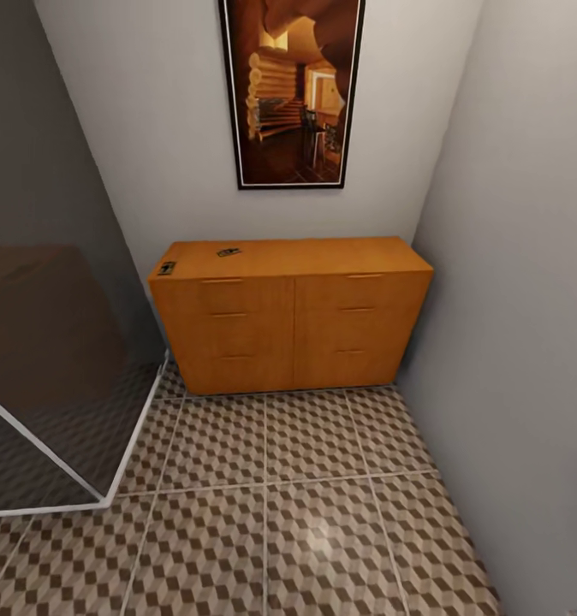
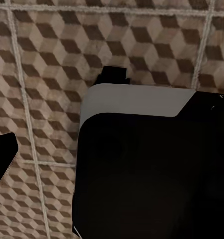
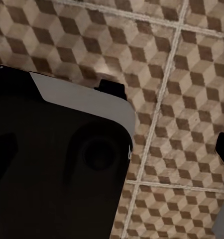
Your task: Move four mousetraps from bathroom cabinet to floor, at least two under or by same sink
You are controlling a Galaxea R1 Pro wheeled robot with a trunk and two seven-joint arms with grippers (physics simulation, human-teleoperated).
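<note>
Judging by the head view, the job is partway at most: two mousetraps lie on top of the cabinet (image 1: 293, 312), one mousetrap (image 1: 229, 251) toward the back left of the top and another mousetrap (image 1: 166, 269) at its front left corner, while the bathroom floor (image 1: 323, 530) in view carries none and no sink is in sight. That makes two traps counted out of four, one cabinet with six bar handles, and one framed picture (image 1: 291, 90) on the wall above it. Both wrist views look down at the tiles past dark housings, so I cannot tell whether either pincer is apart or together.
</note>
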